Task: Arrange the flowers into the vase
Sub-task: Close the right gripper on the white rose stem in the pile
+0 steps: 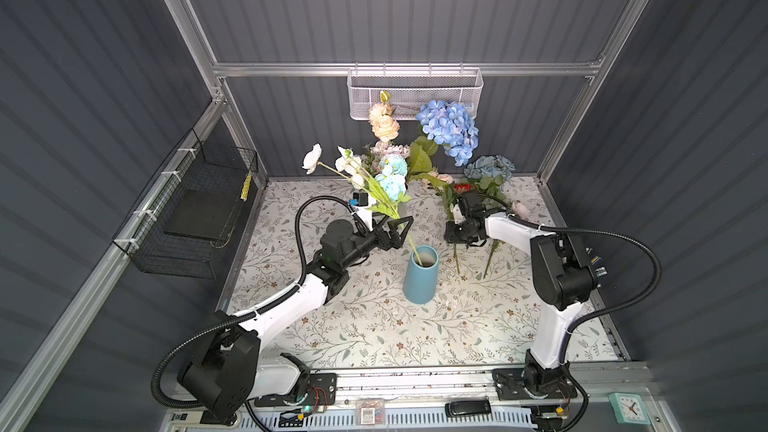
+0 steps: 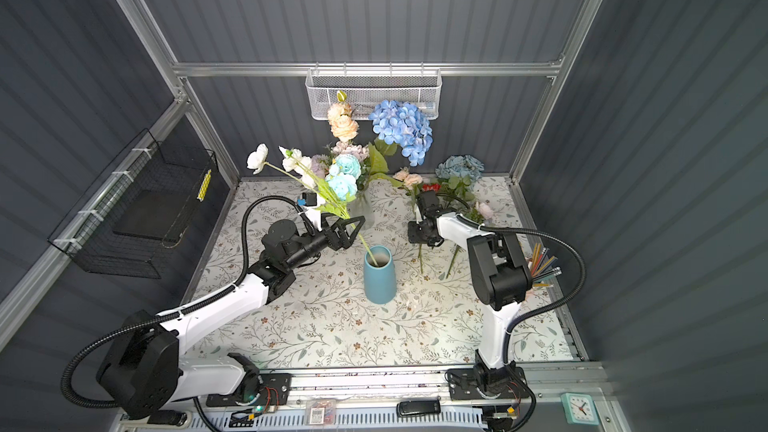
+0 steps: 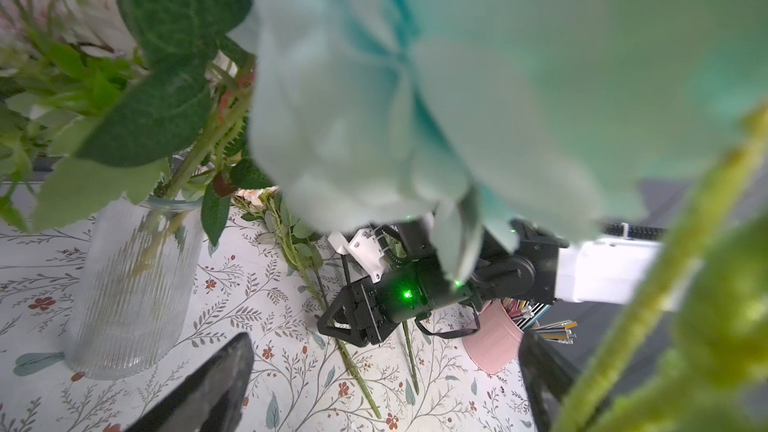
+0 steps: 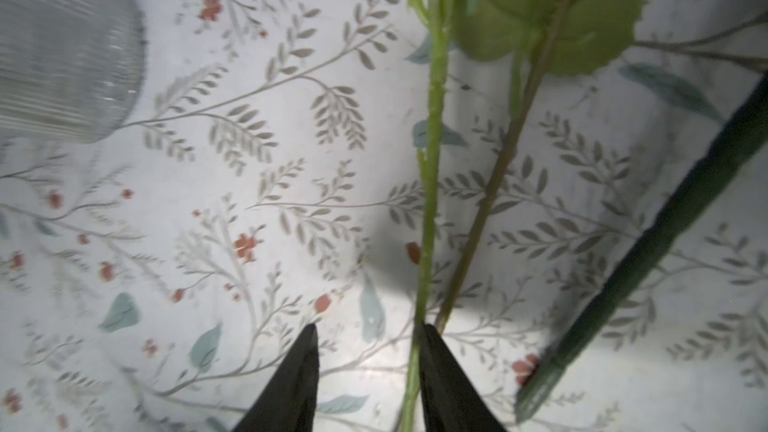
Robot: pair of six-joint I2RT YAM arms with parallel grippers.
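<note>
Right fingers, apart, straddle a stem right of the blue vase; left fingers, apart, hover by its one inserted bunch; others remain.

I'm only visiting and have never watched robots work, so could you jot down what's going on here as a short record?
Blue vase: upright in the middle, one white-flower spray leaning in it.
Glass vase: farther back, holding several blooms.
Left gripper: open, at that spray's stem.
Right gripper: open, low over loose stems lying on the table.
Left to do: the loose stems.
</note>
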